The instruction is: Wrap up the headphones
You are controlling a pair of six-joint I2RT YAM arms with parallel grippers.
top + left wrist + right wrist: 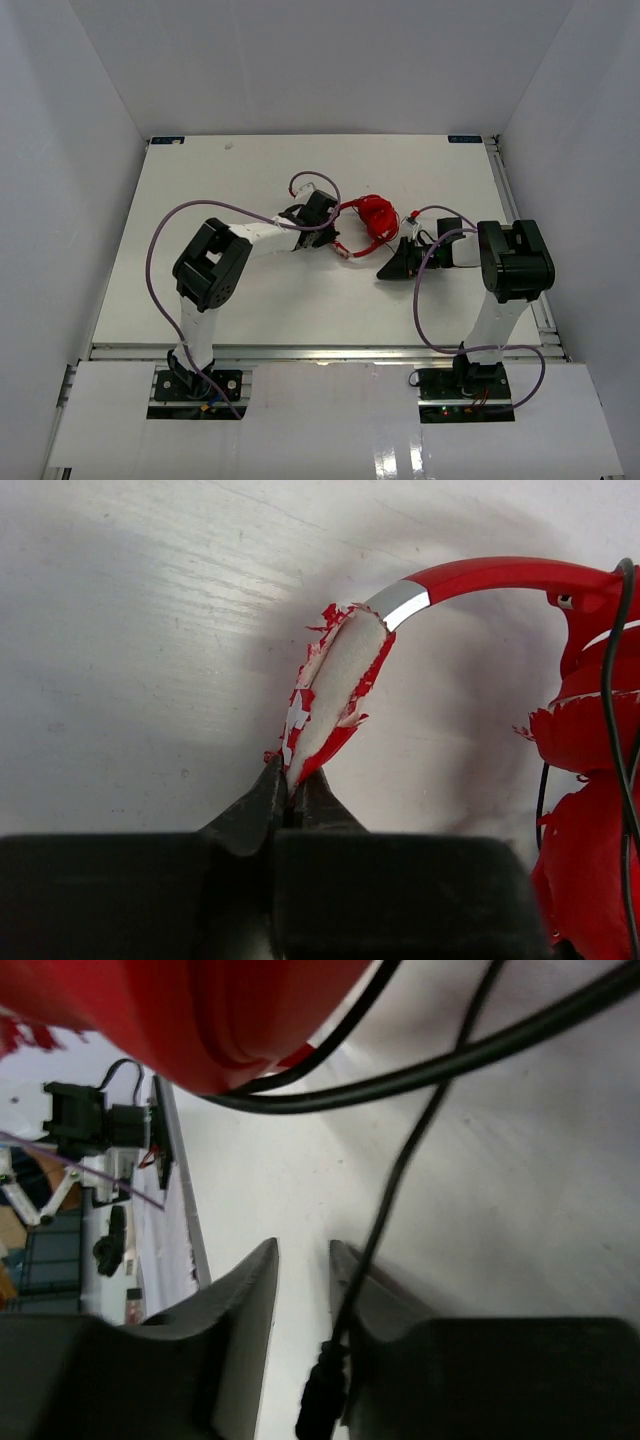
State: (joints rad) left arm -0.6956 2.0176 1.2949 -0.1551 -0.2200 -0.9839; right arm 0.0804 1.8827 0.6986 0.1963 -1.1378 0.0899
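Left hand (290, 792) pressed together, pinching worn padded end of headphones (500, 575) band. Right hand (303, 1248) slightly spread, clamping nothing; black cable (396, 1173) alongside one finger. Headphones lie mid tabletop (200, 180), between hands.

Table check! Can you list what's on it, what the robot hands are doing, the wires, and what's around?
Surface: white table, faint scuffs.
Job's things: red headphones mid-table, padding torn, white foam showing.
Clutter: nothing seen.
Grippers: left gripper shut on the headphones' torn pad; right gripper open, not clamping anything.
Cables: thin black cable loose beside the right gripper; purple cables on both arms.
Surroundings: white walls on three sides.
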